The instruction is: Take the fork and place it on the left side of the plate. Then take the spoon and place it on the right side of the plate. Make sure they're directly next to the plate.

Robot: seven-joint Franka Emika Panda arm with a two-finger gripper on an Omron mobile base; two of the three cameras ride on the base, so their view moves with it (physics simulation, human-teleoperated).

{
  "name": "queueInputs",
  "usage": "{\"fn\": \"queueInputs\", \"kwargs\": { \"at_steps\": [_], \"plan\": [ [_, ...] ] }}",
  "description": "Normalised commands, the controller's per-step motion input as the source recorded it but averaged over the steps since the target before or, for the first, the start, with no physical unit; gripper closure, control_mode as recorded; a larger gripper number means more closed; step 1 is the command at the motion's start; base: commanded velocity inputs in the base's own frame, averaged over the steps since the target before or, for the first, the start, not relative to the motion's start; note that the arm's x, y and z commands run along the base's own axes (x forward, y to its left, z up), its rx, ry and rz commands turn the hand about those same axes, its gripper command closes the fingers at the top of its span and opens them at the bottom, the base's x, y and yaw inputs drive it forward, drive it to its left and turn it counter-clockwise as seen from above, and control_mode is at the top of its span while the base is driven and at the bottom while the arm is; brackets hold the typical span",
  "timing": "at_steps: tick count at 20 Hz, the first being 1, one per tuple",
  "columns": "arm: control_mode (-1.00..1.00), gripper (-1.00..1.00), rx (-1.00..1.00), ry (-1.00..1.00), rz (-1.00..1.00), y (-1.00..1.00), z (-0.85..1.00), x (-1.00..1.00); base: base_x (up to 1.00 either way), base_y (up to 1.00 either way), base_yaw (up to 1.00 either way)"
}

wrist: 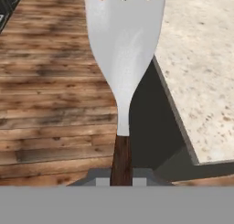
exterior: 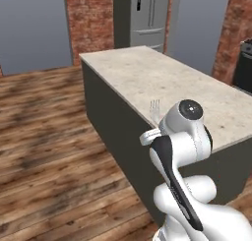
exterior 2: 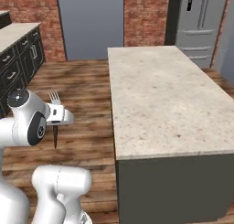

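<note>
One fork [wrist: 124, 58], silvery-white tines, dark brown handle, pinched at the handle by the gripper [exterior 2: 55, 120] and held clear of every surface. Tines up in the right base view, handle hanging below the hand over the wooden floor [exterior 2: 87, 81]. Tines just visible above the arm's joint in the left base view [exterior: 155, 107], in front of the counter's near edge. Beside the fork: long island counter [exterior 2: 160, 95], pale speckled stone top, dark grey sides. Farther off: grey fridge [exterior: 147, 18], red brick wall [exterior: 93, 14], dark cabinets [exterior 2: 18, 54] along the left side of the right base view.
</note>
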Motion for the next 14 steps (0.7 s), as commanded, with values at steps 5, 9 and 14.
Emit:
{"fn": "queueInputs", "kwargs": {
  "at_steps": [5, 9, 14],
  "plan": [
    [1.00, 1.00, 0.00, 0.00, 0.00, 0.00, 0.00, 0.00, -0.53, 1.00, 0.36],
    [1.00, 1.00, 0.00, 0.00, 0.00, 0.00, 0.00, 0.00, -0.48, 1.00, 0.34],
    [1.00, 1.00, 0.00, 0.00, 0.00, 0.00, 0.00, 0.00, -0.48, 1.00, 0.34]
  ]
}}
